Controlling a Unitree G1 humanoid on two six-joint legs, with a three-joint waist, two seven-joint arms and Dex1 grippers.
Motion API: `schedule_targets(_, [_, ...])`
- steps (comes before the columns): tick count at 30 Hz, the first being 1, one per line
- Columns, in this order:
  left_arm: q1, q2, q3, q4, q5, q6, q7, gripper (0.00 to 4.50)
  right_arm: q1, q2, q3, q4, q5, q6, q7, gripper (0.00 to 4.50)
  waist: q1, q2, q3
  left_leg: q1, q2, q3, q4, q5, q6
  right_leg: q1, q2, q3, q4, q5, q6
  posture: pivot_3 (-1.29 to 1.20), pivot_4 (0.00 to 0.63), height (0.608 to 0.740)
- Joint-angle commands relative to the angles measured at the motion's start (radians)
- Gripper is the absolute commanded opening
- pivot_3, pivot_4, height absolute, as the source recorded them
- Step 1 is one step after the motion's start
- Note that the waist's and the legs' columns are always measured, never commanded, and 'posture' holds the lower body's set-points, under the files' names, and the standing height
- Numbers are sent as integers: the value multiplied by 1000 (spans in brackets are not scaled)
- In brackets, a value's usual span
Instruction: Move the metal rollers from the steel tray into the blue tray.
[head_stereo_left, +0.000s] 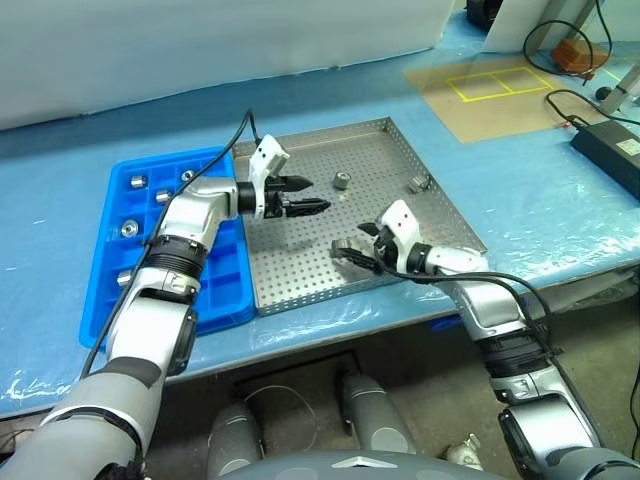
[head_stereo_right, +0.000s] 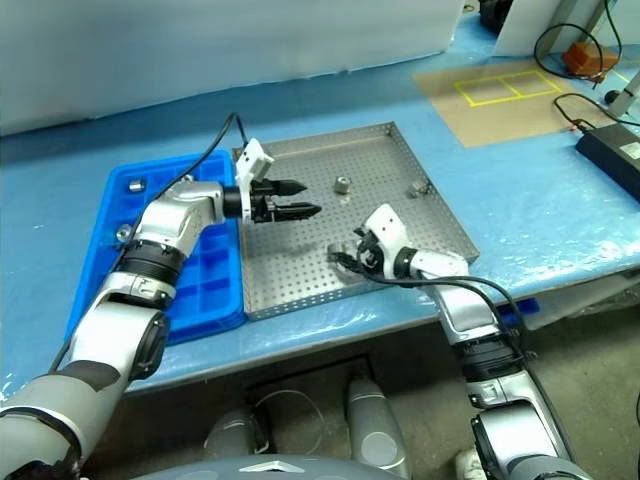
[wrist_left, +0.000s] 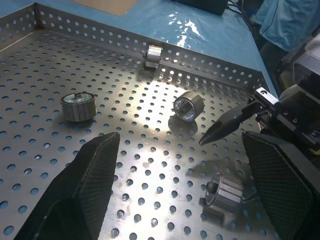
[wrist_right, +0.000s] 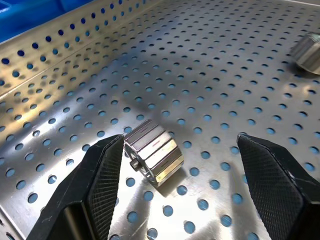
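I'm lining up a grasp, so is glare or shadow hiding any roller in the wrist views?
Left wrist view: a bright glare patch on the steel tray surrounds one roller, which stays readable. Right wrist view: the end effector's shadow darkens the tray ahead, but the nearest roller is lit and sharp; a far roller is cut by the frame edge.

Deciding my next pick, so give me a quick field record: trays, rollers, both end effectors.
steel tray: four metal rollers on it, counted in the left wrist view
blue tray: several placed rollers in its compartments
left end effector: open, empty, above the steel tray
right end effector: open, low over the steel tray, fingers either side of the nearest roller, which lies on the tray, not gripped
likely next pick: the nearest roller
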Motion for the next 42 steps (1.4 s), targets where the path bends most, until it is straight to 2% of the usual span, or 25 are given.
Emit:
schedule_targets(1, [35,39,-73,-115,4,-7,-122,4126,-10,25,-104,-73,103,48,-24,3705,-1,0,0,0,0,0,0,0,0,0,0,0,0,0,0,-569,150,740])
schedule_targets(4, [90,59,-133,-170,34,-43,-163,4126,-47,48,-255,-110,259,162,-60,3705,-1,1,0,2,0,1,-1,0,0,0,0,1,0,0,0,-573,150,740])
schedule_targets(7, [92,39,-150,-156,51,-41,-129,4126,-39,6,-300,-142,299,208,-59,3705,3,1,0,1,0,2,-1,0,0,0,0,1,0,0,0,-573,150,740])
schedule_targets(12, [65,-19,-173,-21,132,-182,-32,4126,-22,-15,-285,-156,295,211,-75,3705,4,1,0,2,0,2,0,-1,-1,1,0,1,0,0,0,-591,150,740])
schedule_targets(15, [4,-106,-152,147,162,-250,78,4126,-22,-2,-280,-191,309,215,-91,3705,2,1,0,2,0,2,0,-1,-2,1,-1,1,0,0,0,-594,150,740])
schedule_targets(20, [-7,-166,-198,229,214,-357,51,4126,13,-34,-237,-255,301,212,-62,3705,-1,1,0,2,0,2,0,-1,-1,1,0,1,-1,0,0,-610,150,740])
schedule_targets(24, [11,-173,-224,256,244,-376,5,4126,42,-69,-252,-312,343,240,-39,3705,-2,1,0,2,0,2,-1,0,0,1,0,1,-1,0,0,-632,150,740])
schedule_targets(27, [10,-165,-228,289,272,-377,18,4126,60,-93,-237,-326,319,225,-46,3705,-2,1,0,2,0,2,-1,-1,-1,1,0,1,-1,0,0,-644,150,740])
schedule_targets(37, [-18,-197,-190,351,278,-357,92,4126,78,-75,-207,-347,317,217,-85,3705,-9,1,-1,2,-1,2,0,-2,-3,2,-1,1,-1,0,1,-645,150,740])
schedule_targets(40, [1,-190,-196,329,270,-368,42,3505,84,-94,-199,-356,325,221,-70,3748,-11,1,-1,2,-1,2,0,-2,-3,1,-1,1,-1,0,1,-644,150,740])
schedule_targets(42, [9,-187,-199,333,287,-395,75,2842,114,-136,-170,-378,317,219,-21,3748,-12,1,-1,2,-1,2,0,-2,-3,1,-1,1,-2,0,1,-646,150,740])
